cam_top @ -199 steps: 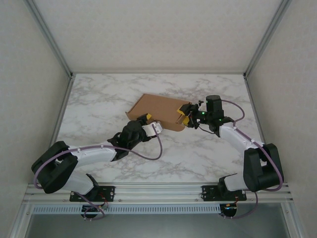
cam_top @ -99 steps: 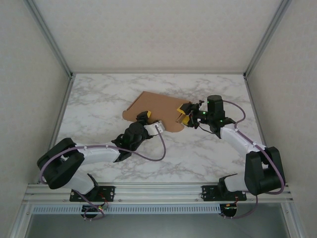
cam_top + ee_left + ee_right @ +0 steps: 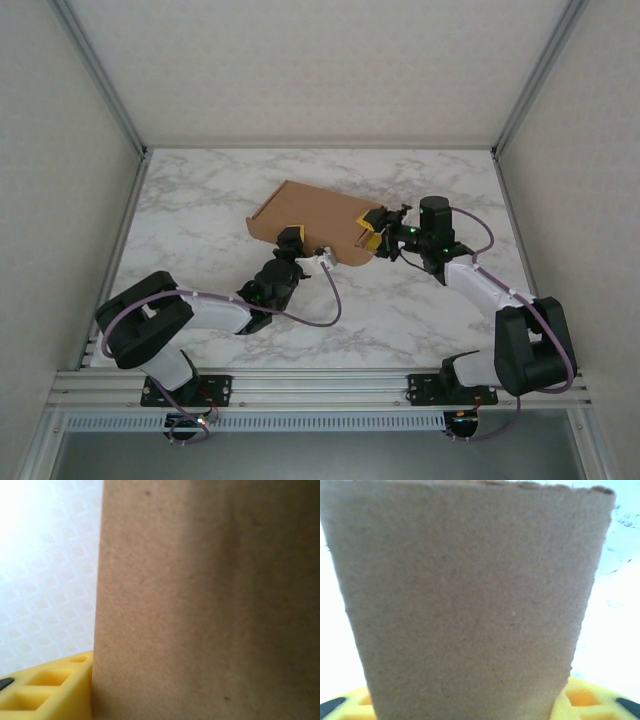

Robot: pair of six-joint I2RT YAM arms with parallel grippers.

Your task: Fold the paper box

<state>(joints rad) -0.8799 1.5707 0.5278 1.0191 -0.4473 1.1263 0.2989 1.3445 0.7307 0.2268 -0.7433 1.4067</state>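
The paper box (image 3: 312,214) is a brown cardboard sheet held up above mid-table, its near left edge raised a little. My left gripper (image 3: 290,239) is pressed against that near edge. In the left wrist view the cardboard (image 3: 205,600) blocks nearly everything, with one yellow finger (image 3: 50,692) beside it, so the jaws are hidden. My right gripper (image 3: 373,233) sits at the sheet's right edge. A cardboard flap (image 3: 470,600) stands face-on across the right wrist view, and the yellow fingers (image 3: 592,700) show wide apart on both sides of it.
The box is held above a white marble table (image 3: 420,310). Metal frame posts (image 3: 100,80) and pale walls close in the left, right and back. The arm bases are bolted to a rail (image 3: 320,385) at the near edge.
My left arm has pulled its elbow in and pushed the gripper farther under the box's near left edge. The sheet's left side has shifted and lifted slightly. The right gripper has barely moved.
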